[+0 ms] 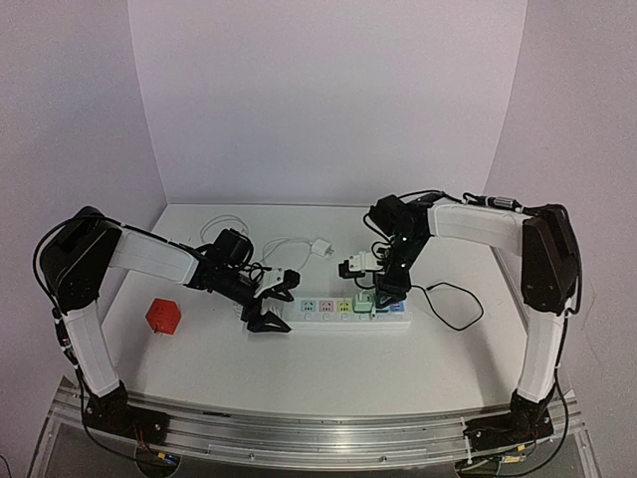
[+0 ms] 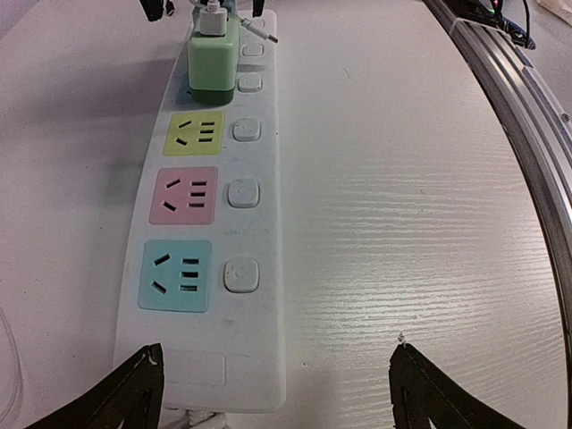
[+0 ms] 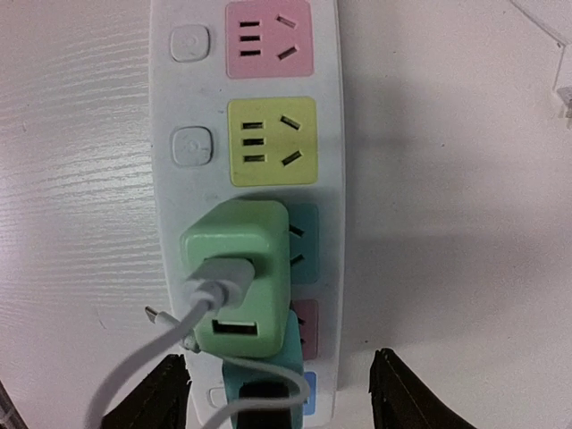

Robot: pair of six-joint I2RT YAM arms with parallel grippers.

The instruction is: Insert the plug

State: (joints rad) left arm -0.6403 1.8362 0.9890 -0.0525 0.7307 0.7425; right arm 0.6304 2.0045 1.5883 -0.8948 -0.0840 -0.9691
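my right tool point(image 3: 279, 393) is released: its two fingers point(image 3: 407, 398) stand wide apart on either side of the power strip point(image 3: 331, 179) and touch nothing. the green plug point(image 3: 237, 268) sits on the strip toward its right end, just right of the yellow socket point(image 3: 273, 141), with a white cable point(image 3: 152, 357) running out of its top. i cannot tell if its prongs are fully home. a teal plug point(image 3: 264, 375) sits touching it on its right side.

my left tool point(image 2: 277, 398) is also released, fingers point(image 2: 429, 393) spread, with the left end of the strip between them. from there the cyan socket point(image 2: 176, 275), the pink socket point(image 2: 183, 195) and then the yellow one lead to the plug.

on the surface point(image 1: 299, 363) a red cube point(image 1: 163, 317) lies well to the left and a white charger point(image 1: 323, 247) sits farther back.
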